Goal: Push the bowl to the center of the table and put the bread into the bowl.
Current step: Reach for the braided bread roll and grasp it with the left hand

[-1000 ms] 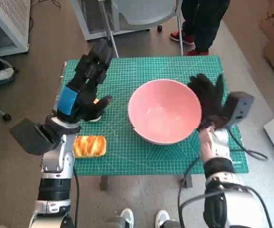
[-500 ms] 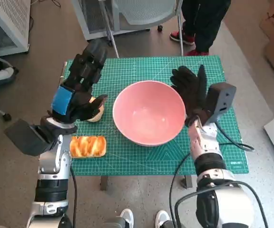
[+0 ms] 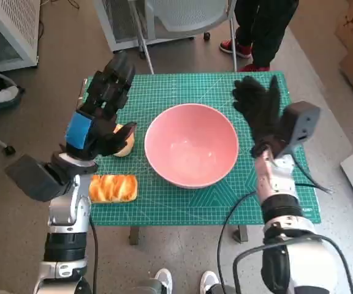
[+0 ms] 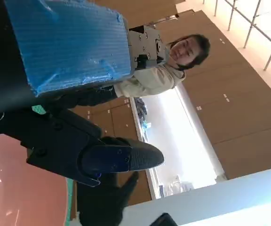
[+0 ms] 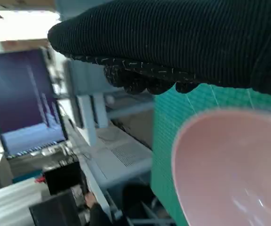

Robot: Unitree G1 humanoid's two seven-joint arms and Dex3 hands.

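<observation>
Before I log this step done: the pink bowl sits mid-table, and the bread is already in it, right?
Not quite. The pink bowl sits mid-table, but it is empty; the bread lies on the mat near the table's front left corner, as the head view shows.

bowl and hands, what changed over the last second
The pink bowl slid left toward the middle of the green mat, pushed by the right hand. That hand has since drawn back to the right and now stands apart from the rim, fingers spread. The left hand stayed raised with nothing in it; the bread stayed at the mat's near left edge.
</observation>
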